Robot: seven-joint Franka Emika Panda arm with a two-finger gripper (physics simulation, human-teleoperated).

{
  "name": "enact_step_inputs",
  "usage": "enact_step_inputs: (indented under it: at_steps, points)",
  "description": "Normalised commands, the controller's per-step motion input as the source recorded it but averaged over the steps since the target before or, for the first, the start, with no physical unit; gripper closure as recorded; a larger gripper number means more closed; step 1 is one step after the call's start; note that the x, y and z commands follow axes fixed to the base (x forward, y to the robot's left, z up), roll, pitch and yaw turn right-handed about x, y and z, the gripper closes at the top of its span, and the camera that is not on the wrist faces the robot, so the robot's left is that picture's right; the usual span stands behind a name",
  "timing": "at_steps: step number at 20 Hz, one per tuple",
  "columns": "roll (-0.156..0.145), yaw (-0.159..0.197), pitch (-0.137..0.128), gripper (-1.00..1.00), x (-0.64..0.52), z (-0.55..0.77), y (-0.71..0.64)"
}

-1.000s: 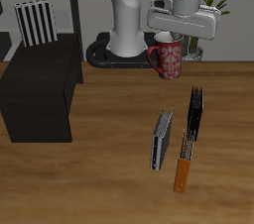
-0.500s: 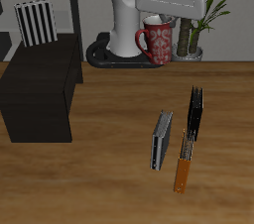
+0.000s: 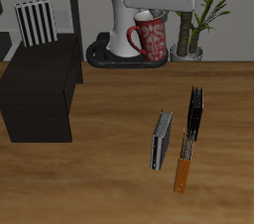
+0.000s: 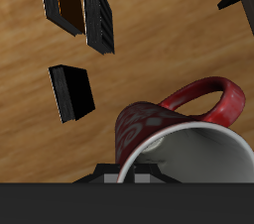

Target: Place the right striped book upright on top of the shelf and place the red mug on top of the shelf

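A grained wooden worktop is seen; the red mug looks glossy like glazed ceramic, the shelf matt black.

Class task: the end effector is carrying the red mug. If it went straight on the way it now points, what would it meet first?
Probably the bare wooden table. The end effector points down, the red mug hanging beneath it; the books lie off to one side. Depth is unclear.

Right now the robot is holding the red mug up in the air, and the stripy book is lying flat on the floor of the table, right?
Not quite. The gripper does hold the red mug in the air, but the striped book stands upright on top of the shelf, not flat on the table. The exterior view shows it.
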Motion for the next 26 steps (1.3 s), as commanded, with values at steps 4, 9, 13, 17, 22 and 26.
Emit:
enact_step_inputs:
  at_steps: [4,9,13,17,22,26]
  points:
    - [0.143,0.11,-0.135,1.0,0.42,0.15,-0.24]
    - [-0.008,0.051,-0.02,1.0,0.41,0.07,-0.3]
    - [-0.022,0.042,-0.051,1.0,0.35,0.14,-0.32]
    - [0.031,0.013,0.001,1.0,0.32,0.11,-0.25]
    - [0.025,0.016,-0.02,1.0,0.19,0.15,-0.1]
    - [-0.058,-0.035,0.021,1.0,0.23,0.14,-0.31]
